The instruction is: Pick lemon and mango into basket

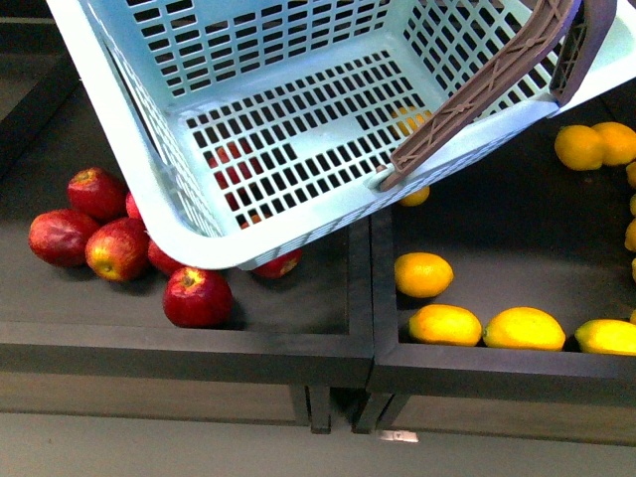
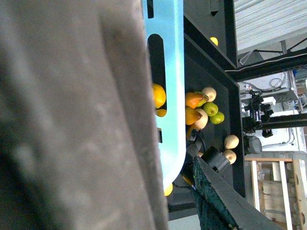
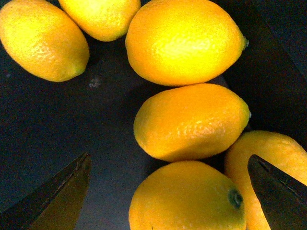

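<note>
The lemon (image 3: 184, 199) sits right between the two fingers (image 3: 53, 196) of the right hand (image 3: 169, 157). That hand is spread wide open, and as far as I can see neither finger touches the fruit. The lemon is yellow-orange with pebbly skin and a dark little stem dimple near one end, and its far side is cut off by the frame edge. More lemons (image 3: 192, 122) crowd in around it, and the closest one looks pressed up against it.

They all lie in a dark bin (image 1: 517, 238) that's below and to the right of the basket (image 1: 298, 224) in the front view. I honestly can't match which lemon there is the one at the hand. The basket is light turquoise, slotted and tilted, with its brown-grey handle (image 1: 487, 89) across its right corner. Red apples (image 1: 197, 296) lie under the basket's left side, a few showing only through the slots.

For the left hand I can't tell if it's open or closed. Its wrist view is mostly a blurry grey-brown mass, plus a strip of basket rim (image 2: 168, 72) and small fruit beyond it, some yellow, some green and some pale.
</note>
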Tool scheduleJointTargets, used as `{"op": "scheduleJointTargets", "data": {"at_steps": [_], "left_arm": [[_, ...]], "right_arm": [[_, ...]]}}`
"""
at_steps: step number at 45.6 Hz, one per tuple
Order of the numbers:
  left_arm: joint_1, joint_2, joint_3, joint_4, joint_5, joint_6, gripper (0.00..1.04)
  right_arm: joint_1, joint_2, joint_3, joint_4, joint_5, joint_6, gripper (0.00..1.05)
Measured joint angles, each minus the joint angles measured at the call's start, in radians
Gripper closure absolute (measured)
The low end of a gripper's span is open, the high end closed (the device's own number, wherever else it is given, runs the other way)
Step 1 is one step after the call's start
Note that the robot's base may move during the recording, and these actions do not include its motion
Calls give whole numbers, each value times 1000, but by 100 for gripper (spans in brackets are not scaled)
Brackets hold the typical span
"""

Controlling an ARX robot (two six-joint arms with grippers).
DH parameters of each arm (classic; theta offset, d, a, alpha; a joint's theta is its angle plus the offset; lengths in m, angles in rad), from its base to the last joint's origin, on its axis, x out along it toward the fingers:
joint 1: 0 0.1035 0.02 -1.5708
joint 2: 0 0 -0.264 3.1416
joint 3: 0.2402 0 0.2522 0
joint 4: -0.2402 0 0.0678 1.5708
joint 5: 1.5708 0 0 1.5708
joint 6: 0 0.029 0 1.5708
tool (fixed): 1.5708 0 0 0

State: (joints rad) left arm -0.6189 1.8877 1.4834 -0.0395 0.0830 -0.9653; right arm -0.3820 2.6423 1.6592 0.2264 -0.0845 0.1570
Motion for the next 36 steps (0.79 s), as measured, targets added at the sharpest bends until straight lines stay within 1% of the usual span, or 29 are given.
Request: {"op": "scheduleJointTargets", "data": {"at_steps": [5, 25, 30, 31, 33, 36], "left_arm": [[0, 0, 0, 0, 0, 0, 76], [0, 0, 0, 0, 0, 0, 76], [0, 0, 0, 0, 1, 0, 76], [0, 0, 0, 0, 1, 0, 76], [0, 0, 0, 0, 2, 0, 76], [0, 0, 0, 0, 3, 0, 76]], "right_arm": [[3, 42, 63, -37, -1, 5, 9], [9, 95, 151, -119, -9, 16, 9], [10, 101, 159, -153, -9, 20, 26], [10, 105, 159, -156, -9, 19, 31], [10, 109, 157, -156, -8, 19, 38], [10, 111, 153, -154, -9, 18, 45]]}}
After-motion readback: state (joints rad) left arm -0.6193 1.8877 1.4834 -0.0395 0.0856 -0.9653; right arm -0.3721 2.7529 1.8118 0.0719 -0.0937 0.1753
